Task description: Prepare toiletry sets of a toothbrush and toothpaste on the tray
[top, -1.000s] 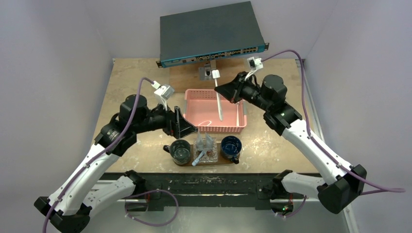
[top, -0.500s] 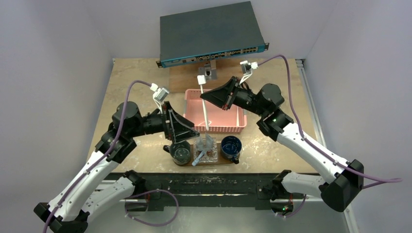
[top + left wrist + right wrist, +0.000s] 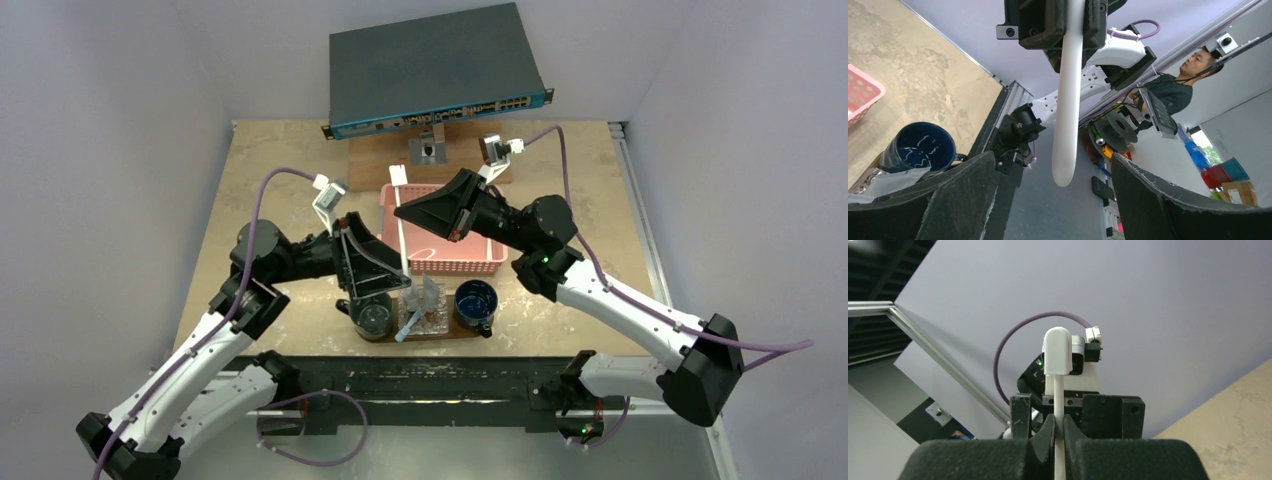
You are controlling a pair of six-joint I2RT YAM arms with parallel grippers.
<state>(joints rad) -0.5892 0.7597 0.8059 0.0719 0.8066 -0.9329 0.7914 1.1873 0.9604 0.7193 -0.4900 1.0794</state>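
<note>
In the second before, the right gripper [image 3: 402, 213] had swung the toothbrush [image 3: 402, 240] out from over the middle of the pink basket [image 3: 455, 258] toward the centre of the overhead frame; it now hung at the basket's left edge, upright, capped head at the top. The right gripper stayed clamped on the shaft just below that head. The right wrist view showed the jaws pinched hard against the thin white stem. Meanwhile the left gripper [image 3: 1053, 159] had come in from the left to meet it; its jaws stood wide apart on either side of the handle's rounded lower end, touching nothing, as the left wrist view made plain.

The tray [image 3: 448, 336] lay lower centre on the bench [image 3: 280, 160], between the arms' bases and the basket; it carried two mugs [image 3: 372, 312] with wrapped sets [image 3: 425, 300] between them. The toothbrush was not yet on it.

This looked like a hand-over or a re-grip in mid-air, with the left arm likely to take the handle before the right let go. The risk, as I judged it, was a slip if the release came before the left jaws closed.
</note>
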